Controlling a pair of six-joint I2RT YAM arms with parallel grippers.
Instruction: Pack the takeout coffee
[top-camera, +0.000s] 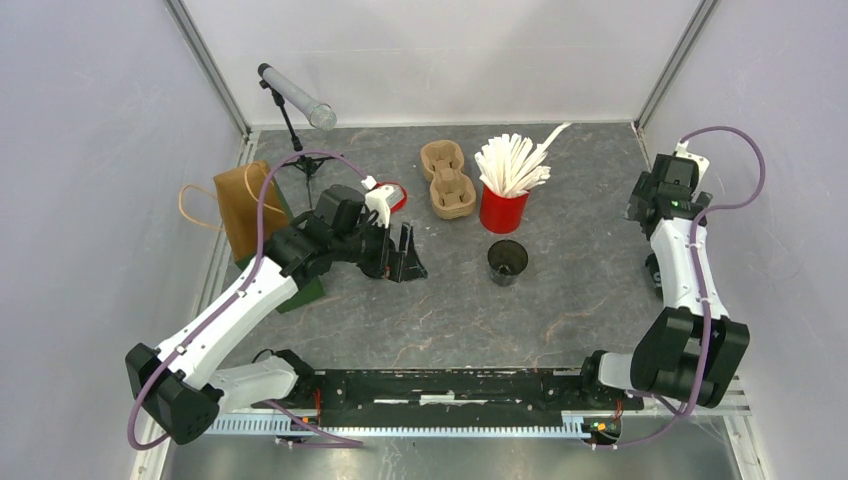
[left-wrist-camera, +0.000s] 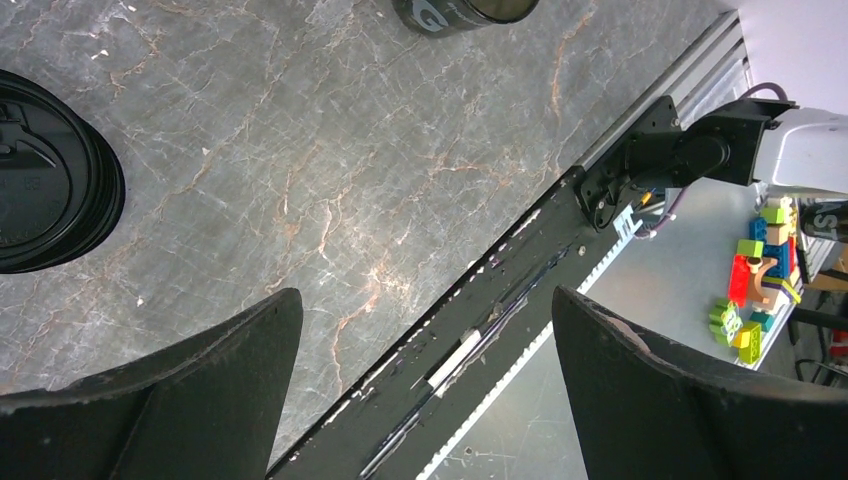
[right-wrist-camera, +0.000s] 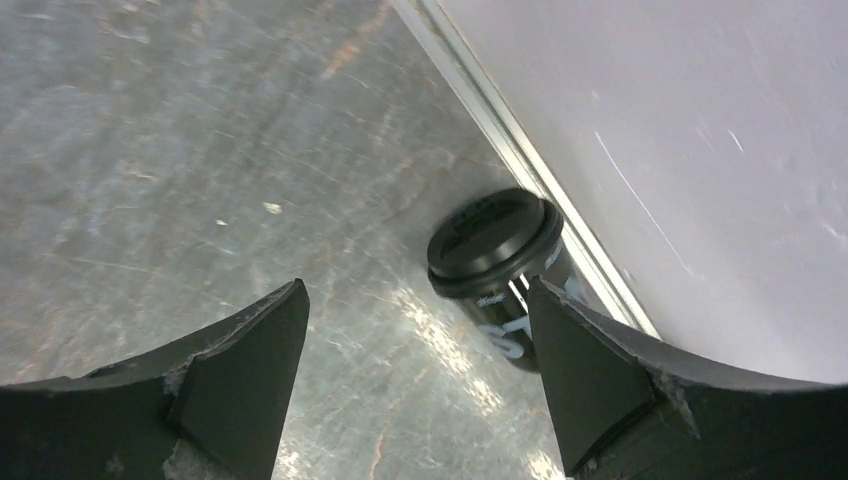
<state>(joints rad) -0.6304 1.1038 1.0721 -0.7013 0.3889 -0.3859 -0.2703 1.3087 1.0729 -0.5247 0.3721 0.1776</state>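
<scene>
A black takeout cup with a lid (right-wrist-camera: 495, 255) stands by the wall rail on the right side of the table. My right gripper (right-wrist-camera: 415, 300) hangs open just short of it, and the right finger (right-wrist-camera: 600, 370) covers part of the cup's side. An open black cup (top-camera: 507, 262) stands mid-table and shows again at the top edge as the same cup (left-wrist-camera: 465, 10). My left gripper (top-camera: 405, 255) (left-wrist-camera: 425, 310) is open and empty above the table. A stack of black lids (left-wrist-camera: 45, 185) lies to its left. A brown paper bag (top-camera: 243, 205) stands at the far left.
A two-cup cardboard carrier lies at the back. A red cup of white stirrers (top-camera: 503, 205) stands beside it. A microphone stand (top-camera: 295, 100) rises at the back left. The black base rail (top-camera: 450, 385) runs along the near edge.
</scene>
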